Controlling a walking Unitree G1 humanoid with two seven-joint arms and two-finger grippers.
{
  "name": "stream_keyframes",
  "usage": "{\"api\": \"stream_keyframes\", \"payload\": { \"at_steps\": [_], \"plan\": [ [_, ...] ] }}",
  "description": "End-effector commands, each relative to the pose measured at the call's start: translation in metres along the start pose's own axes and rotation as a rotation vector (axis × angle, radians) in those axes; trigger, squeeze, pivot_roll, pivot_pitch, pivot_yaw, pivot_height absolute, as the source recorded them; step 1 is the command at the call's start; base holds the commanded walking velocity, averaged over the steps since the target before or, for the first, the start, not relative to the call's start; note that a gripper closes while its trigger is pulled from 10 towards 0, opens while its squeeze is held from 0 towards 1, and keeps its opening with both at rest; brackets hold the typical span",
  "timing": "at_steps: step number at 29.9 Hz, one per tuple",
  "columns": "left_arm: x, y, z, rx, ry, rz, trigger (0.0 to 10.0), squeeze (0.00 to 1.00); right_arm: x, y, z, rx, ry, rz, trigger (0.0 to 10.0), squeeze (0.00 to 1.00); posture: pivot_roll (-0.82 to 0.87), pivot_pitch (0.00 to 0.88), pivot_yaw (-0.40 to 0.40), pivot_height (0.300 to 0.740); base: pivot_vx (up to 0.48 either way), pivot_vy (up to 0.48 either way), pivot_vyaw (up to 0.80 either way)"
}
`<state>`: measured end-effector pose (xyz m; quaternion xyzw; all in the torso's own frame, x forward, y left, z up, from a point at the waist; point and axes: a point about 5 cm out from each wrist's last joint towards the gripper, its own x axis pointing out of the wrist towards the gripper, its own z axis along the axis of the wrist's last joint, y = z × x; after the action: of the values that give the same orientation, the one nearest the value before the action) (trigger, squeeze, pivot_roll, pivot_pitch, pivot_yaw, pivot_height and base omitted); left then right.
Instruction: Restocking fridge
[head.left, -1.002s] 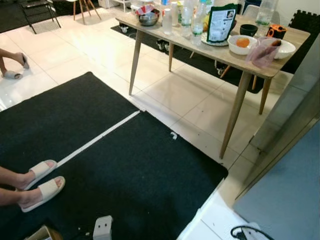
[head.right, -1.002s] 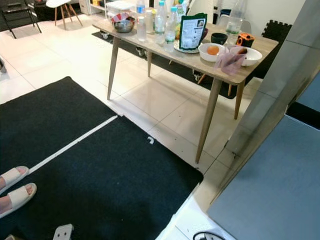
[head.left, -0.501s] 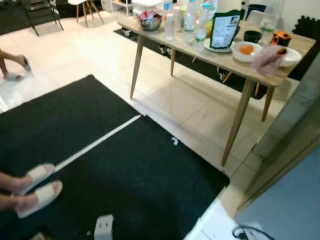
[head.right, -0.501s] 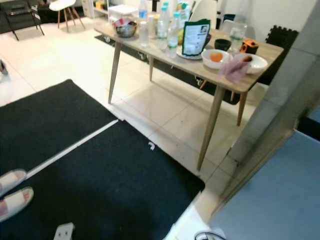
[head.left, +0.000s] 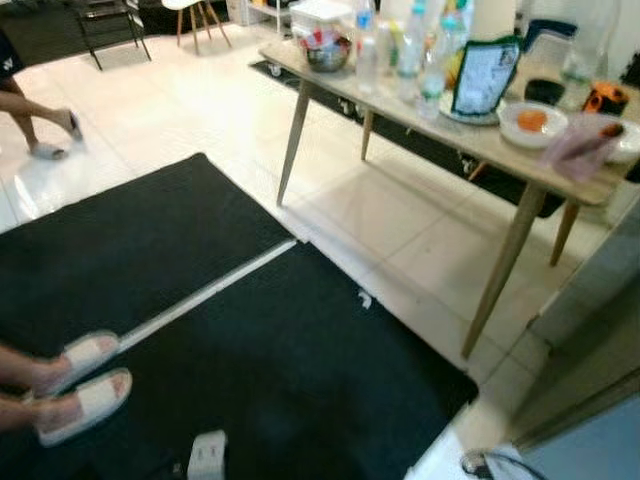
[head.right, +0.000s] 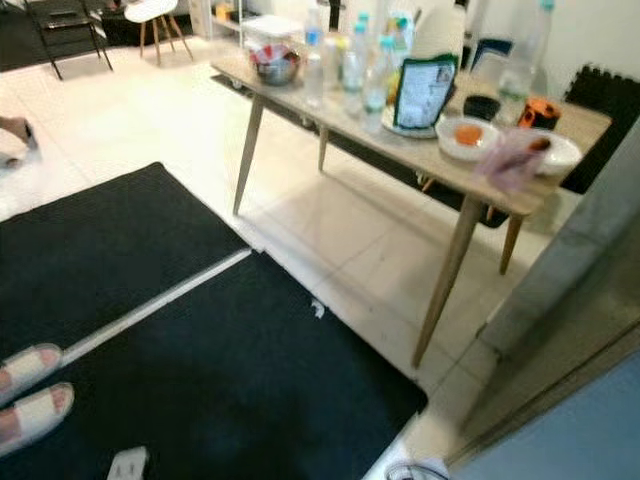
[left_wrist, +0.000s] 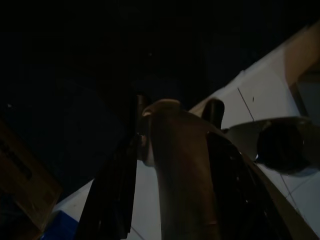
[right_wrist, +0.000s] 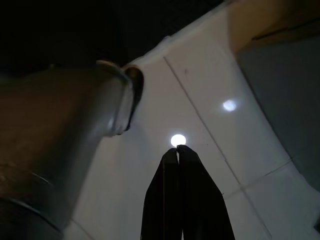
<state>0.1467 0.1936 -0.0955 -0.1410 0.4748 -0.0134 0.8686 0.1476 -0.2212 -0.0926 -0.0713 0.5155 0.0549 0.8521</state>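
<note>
A black mat (head.left: 250, 370) covers most of the floor before the robot, split by a pale strip (head.left: 205, 293), with cream tiles (head.left: 395, 215) beyond it. On the right side stands a grey slab (head.right: 570, 280) that may be the fridge (the pictures are too blurred to be sure).

Across the tiles stands a wooden tabletop (head.left: 480, 135) on slanted legs. It carries the goods: clear bottles (head.left: 410, 50), a metal bowl (head.left: 328, 55), a dark pouch with a pale label (head.left: 482, 77), a white bowl holding something orange (head.left: 532, 122), a black cup (head.left: 545, 90), an orange and black object (head.left: 606, 98) and a pinkish bag (head.left: 585, 150) at the near corner.

A person's feet in pale slippers (head.left: 85, 385) rest on the mat at the robot's left, and another person's legs (head.left: 40, 110) show far off on the tiles. A small white block (head.left: 207, 455) on the robot itself shows by the lower edge, and a coiled cord (head.left: 480, 465), also on the robot, shows near the slab.

The left hand (left_wrist: 175, 107) hangs over the dark mat with white floor just beyond; it is shut on a brown bottle-like object (left_wrist: 185, 170) that lies between its fingers (left_wrist: 112, 190). The right hand (right_wrist: 178, 148) hangs above white tiles, its two fingers (right_wrist: 165, 200) pressed together tip to tip with nothing between them, a silver limb (right_wrist: 60, 135) beside it.
</note>
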Motion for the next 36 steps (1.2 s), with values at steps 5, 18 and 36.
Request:
{"api": "stream_keyframes", "payload": {
  "at_steps": [5,18,36],
  "plan": [
    [-0.0014,0.0027,-0.0031,0.011,0.017,0.005,10.0,0.00,-0.0026,-0.0063,-0.0092,0.006,0.030,-0.023,10.0,0.00,-0.04,0.113,-0.019,0.740,0.300,0.000,0.00],
    [-0.0005,0.0011,-0.0015,0.015,0.014,0.000,10.0,0.00,-0.0024,-0.0062,-0.0090,0.010,0.033,-0.028,10.0,0.00,-0.04,0.112,-0.018,0.740,0.300,0.000,0.00],
    [-0.0009,0.0014,-0.0028,0.014,0.017,-0.001,10.0,0.00,-0.0018,-0.0026,-0.0102,0.016,0.037,-0.026,10.0,0.00,-0.03,0.118,-0.012,0.740,0.298,0.000,0.00]
  ]
}}
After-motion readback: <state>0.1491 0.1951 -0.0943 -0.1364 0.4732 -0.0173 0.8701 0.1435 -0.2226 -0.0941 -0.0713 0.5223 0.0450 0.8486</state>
